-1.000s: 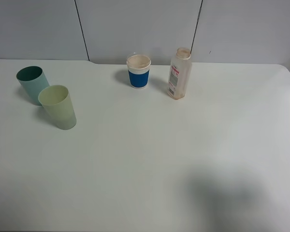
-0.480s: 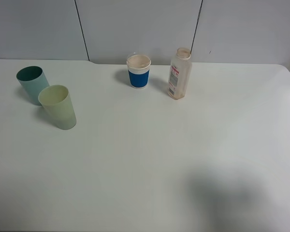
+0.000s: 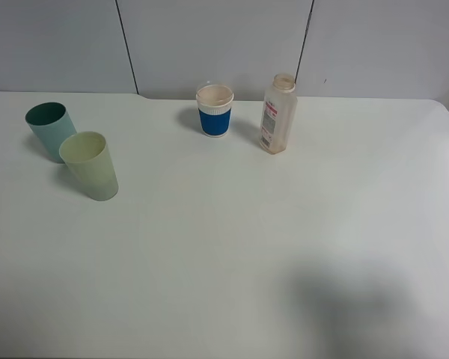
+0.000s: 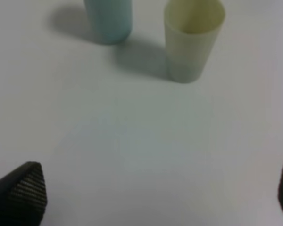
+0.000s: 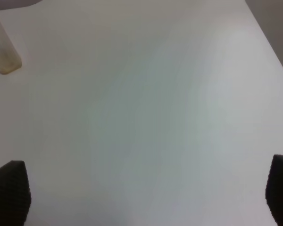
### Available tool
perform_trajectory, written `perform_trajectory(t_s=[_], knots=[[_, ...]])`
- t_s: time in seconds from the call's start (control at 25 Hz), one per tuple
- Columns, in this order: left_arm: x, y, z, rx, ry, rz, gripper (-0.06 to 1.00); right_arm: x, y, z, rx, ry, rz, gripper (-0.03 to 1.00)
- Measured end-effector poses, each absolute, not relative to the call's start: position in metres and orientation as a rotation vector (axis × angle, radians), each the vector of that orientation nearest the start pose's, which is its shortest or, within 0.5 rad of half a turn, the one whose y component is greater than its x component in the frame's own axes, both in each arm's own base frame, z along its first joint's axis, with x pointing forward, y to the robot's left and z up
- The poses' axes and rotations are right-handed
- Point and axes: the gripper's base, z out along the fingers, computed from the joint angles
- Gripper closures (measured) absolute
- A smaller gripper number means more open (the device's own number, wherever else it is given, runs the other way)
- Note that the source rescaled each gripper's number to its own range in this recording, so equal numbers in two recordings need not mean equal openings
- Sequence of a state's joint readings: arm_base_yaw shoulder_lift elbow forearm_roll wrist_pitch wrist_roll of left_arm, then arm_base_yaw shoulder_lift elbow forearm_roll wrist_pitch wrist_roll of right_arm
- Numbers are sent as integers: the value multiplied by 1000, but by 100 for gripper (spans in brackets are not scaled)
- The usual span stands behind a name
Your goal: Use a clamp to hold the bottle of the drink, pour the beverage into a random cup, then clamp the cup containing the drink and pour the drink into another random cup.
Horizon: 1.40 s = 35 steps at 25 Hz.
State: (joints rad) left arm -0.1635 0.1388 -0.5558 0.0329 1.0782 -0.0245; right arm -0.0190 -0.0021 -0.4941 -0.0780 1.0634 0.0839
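- My left claw (image 4: 146, 197): tips spread wide, one at each lower corner of the left wrist view, holding nothing, bare table (image 3: 232, 247) between them.
- My right claw (image 5: 144, 193): same, tips far apart at the lower corners of the right wrist view, pinching nothing.
- Neither claw shows in the high view; only a soft grey shadow (image 3: 344, 307) on the table around 5 o'clock.
- Bottle (image 3: 278, 114): upright, no cap, white-and-red label, at about 1 o'clock of the table centre, near the far edge. Looks nearly empty, faint brownish tint on the walls; liquid level hard to tell.
- In the right wrist view only the bottle's lower part shows, well apart from my right claw tips.
- Blue-sleeved paper cup (image 3: 215, 110): upright, just beside the bottle at its 9 o'clock, not touching.
- Teal-green tumbler (image 3: 49, 131): upright, at 10 o'clock of the table centre, far left side. Inside is dark; can't tell if any drink is in it.
- Pale yellow-green tumbler (image 3: 90, 166): upright, at 5 o'clock of the teal one, very close; touching or not, can't tell.
- Left wrist view: both tumblers stand ahead of my left claw, well apart from the tips; yellow-green one looks empty.
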Motion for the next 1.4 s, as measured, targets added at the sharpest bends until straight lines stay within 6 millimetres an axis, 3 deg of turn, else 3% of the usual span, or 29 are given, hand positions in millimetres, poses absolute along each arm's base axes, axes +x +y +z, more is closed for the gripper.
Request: perform_trajectory(t_s=[0.16, 0.6, 1.4], knots=[[11, 0, 279, 149, 2143, -81, -6, -5, -6, 276, 109, 2046, -53, -3], [-5, 3, 279, 140, 2028, -91, -6, -5, -6, 276, 109, 2046, -53, -3], [-6, 2, 279, 103, 2027, -70, -6, -5, -6, 276, 109, 2046, -53, -3]])
